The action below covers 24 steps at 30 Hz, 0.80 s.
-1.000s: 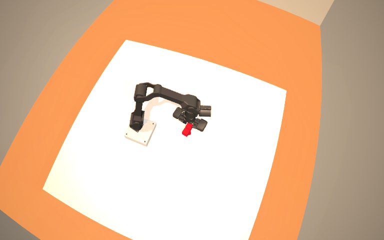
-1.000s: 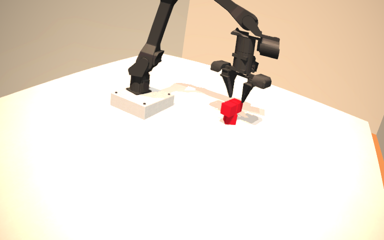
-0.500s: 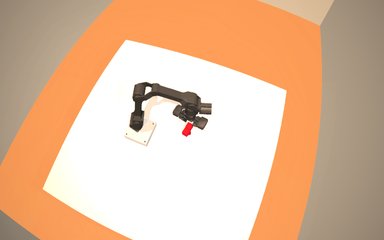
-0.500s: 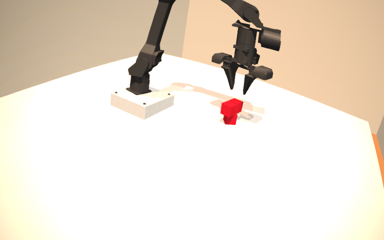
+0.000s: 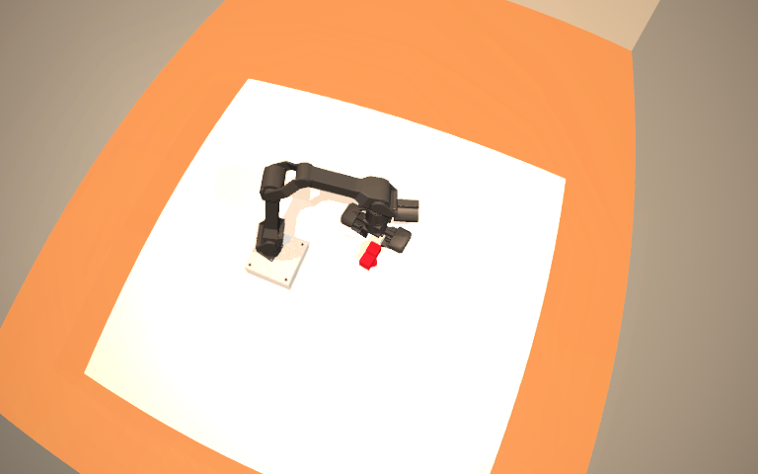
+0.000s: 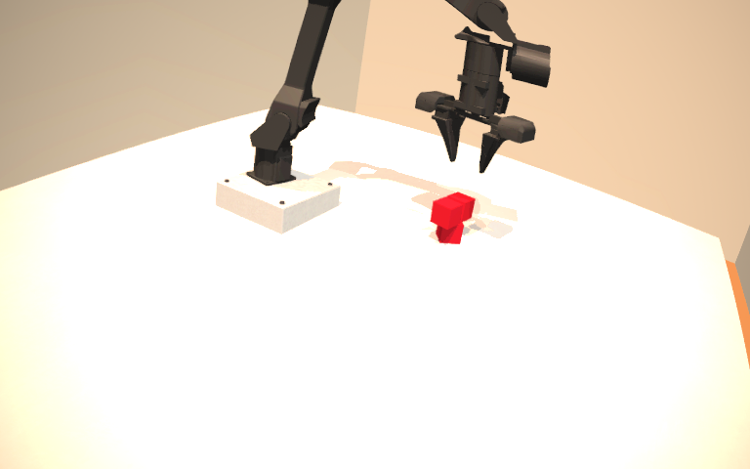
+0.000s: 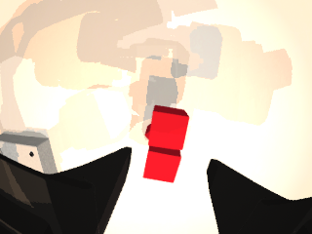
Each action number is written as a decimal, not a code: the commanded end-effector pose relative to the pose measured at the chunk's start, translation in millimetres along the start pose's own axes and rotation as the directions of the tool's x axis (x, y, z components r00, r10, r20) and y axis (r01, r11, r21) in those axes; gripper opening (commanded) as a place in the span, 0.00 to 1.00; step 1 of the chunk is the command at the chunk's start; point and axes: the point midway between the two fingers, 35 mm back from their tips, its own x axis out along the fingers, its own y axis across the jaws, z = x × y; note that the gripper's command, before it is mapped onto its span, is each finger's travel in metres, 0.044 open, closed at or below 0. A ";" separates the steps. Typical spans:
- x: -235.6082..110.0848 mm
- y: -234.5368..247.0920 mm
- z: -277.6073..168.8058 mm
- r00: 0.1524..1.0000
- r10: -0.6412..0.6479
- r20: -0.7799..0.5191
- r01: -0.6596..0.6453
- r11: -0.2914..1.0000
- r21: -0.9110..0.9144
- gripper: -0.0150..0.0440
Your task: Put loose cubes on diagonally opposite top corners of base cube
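Three red cubes form one small stack on the white table (image 6: 331, 342). In the exterior view the base cube (image 6: 448, 234) stands on the table and the two upper cubes (image 6: 444, 210) (image 6: 465, 203) rest side by side on top of it. The stack shows in the top view (image 5: 368, 257), and in the wrist view as two red blocks (image 7: 171, 128) (image 7: 162, 164); I cannot tell the gap between them. My gripper (image 6: 467, 163) (image 5: 377, 234) (image 7: 171, 160) is open and empty. It hangs well above the stack, clear of it, fingers pointing down.
The arm's white mounting plate (image 6: 276, 205) (image 5: 278, 265) stands to the left of the stack. An orange floor (image 5: 598, 139) borders the table, whose right edge (image 6: 729, 265) is near.
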 end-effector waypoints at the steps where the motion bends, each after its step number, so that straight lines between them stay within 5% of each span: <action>1: -5.5 -0.3 0.1 1.000 -0.002 0.001 0.002 1.000 0.000 0.82; 4: -9.0 -0.3 0.1 1.000 -0.002 0.001 0.002 1.000 0.000 0.93; 9: -8.0 3.6 8.2 1.000 -0.003 0.002 0.003 1.000 0.000 0.93; 17: -10.3 65.7 85.6 1.000 0.002 0.009 -0.002 1.000 0.001 0.93; 24: -10.4 67.3 87.1 1.000 0.002 0.009 -0.002 1.000 0.001 0.93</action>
